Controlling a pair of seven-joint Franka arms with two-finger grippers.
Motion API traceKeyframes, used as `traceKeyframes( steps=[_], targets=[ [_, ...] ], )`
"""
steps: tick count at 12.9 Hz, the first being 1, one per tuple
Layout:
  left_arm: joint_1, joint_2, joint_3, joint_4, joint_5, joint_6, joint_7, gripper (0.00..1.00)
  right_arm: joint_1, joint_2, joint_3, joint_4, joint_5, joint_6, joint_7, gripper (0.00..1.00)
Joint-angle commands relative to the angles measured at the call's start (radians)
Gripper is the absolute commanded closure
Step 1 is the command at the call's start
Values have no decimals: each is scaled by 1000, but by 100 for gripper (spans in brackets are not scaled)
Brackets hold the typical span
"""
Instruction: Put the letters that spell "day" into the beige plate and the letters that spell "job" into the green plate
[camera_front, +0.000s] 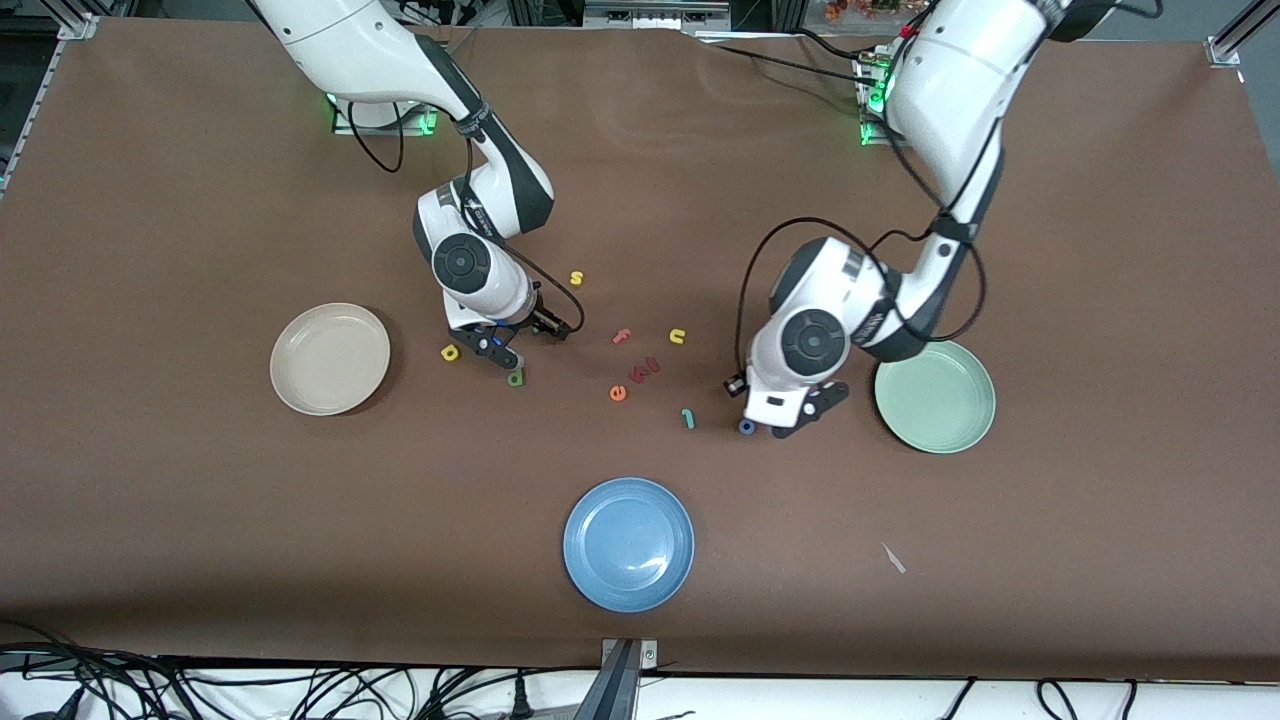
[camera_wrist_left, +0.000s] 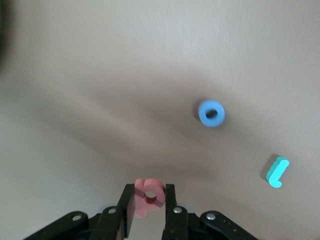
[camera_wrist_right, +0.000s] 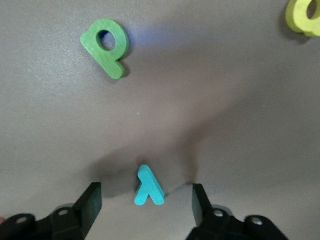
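My left gripper (camera_wrist_left: 149, 192) is shut on the pinkish-red b (camera_wrist_left: 150, 195), low over the table beside the green plate (camera_front: 935, 396). Close by lie the blue o (camera_wrist_left: 211, 113) (camera_front: 746, 427) and the teal j (camera_wrist_left: 277, 172) (camera_front: 688, 417). My right gripper (camera_wrist_right: 146, 192) (camera_front: 500, 350) stands open down at the table, with the teal y (camera_wrist_right: 149, 186) lying between its fingers, clear of both. The green d (camera_wrist_right: 106, 46) (camera_front: 515, 377) and yellow a (camera_wrist_right: 303, 15) (camera_front: 450, 351) lie near it. The beige plate (camera_front: 330, 358) sits toward the right arm's end.
A blue plate (camera_front: 628, 543) lies nearest the front camera. Between the two grippers are a yellow s (camera_front: 576, 278), pink f (camera_front: 622, 337), yellow u (camera_front: 677, 336), orange e (camera_front: 618, 393) and a small red letter (camera_front: 645, 370). A paper scrap (camera_front: 893, 558) lies near the green plate.
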Motion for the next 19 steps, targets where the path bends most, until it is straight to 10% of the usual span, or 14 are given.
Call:
traceKeyframes(
  steps=[1,9,19],
  targets=[
    [93,-88,-5,-24,22,-108,161,100,4,-2,4,-24,19,26,-22,31],
    [392,-67,-5,-41,98,-216,549,98,2,-5,10,-28,17,28,-58,55],
    [421,38,-5,-96,126,-178,583,97,2,-3,8,-30,19,46,-68,72]
  ],
)
